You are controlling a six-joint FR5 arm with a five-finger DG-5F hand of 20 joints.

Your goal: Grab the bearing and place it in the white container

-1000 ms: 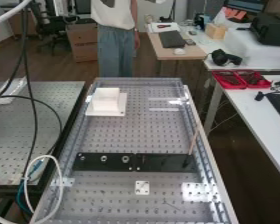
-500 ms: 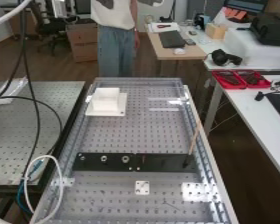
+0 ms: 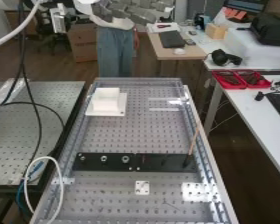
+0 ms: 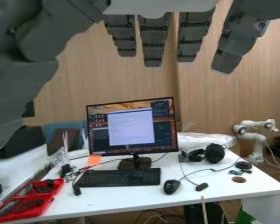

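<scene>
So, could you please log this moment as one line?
robot hand: open, raised | bearing-like rings: on black plate | white container: on perforated bench, beyond plate

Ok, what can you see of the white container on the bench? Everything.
The white container is boxy, plain and matte, plastic by the look of it. It stands upright on a wider, flat white base plate with a small dark spot near one corner. It's at the far end of the perforated metal bench top, towards the view's left edge. Only the base plate touches it. Can't tell what's inside.
</scene>
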